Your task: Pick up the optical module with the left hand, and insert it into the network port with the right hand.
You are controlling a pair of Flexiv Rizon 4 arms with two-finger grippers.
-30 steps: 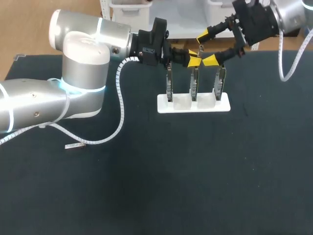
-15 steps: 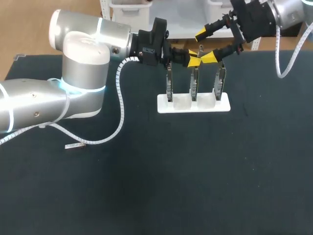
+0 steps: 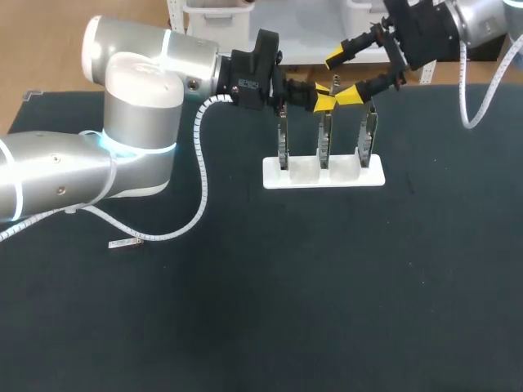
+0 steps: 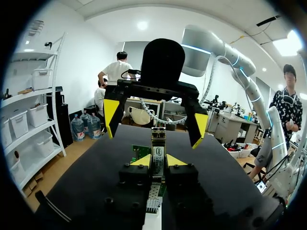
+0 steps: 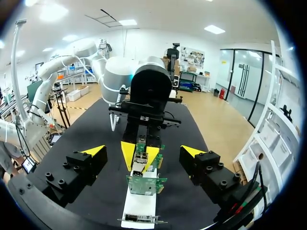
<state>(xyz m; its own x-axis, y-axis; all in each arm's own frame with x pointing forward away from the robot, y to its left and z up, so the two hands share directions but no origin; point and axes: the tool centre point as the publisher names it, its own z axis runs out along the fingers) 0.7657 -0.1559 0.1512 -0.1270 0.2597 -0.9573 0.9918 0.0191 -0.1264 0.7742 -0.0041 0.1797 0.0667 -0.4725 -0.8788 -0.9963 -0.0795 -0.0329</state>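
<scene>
Handoff stage, I'd say. Left hand (image 4: 159, 162) is pinching the optical module (image 4: 157, 143) tight between its yellow tips, just above the middle of 3 boards (image 3: 324, 140) standing in the white stand (image 3: 294, 175) on the desk (image 3: 245, 310). Right hand (image 3: 345, 77) is hanging wide open, gripping nothing, fingers either side of the module. So pickup is looking done, while the transfer and the push into the port are both waiting. Can pick out the port itself.

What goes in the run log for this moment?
phase: handover | left gripper: shut on optical module, over middle board of white stand | right gripper: open, straddling module, no contact
</scene>
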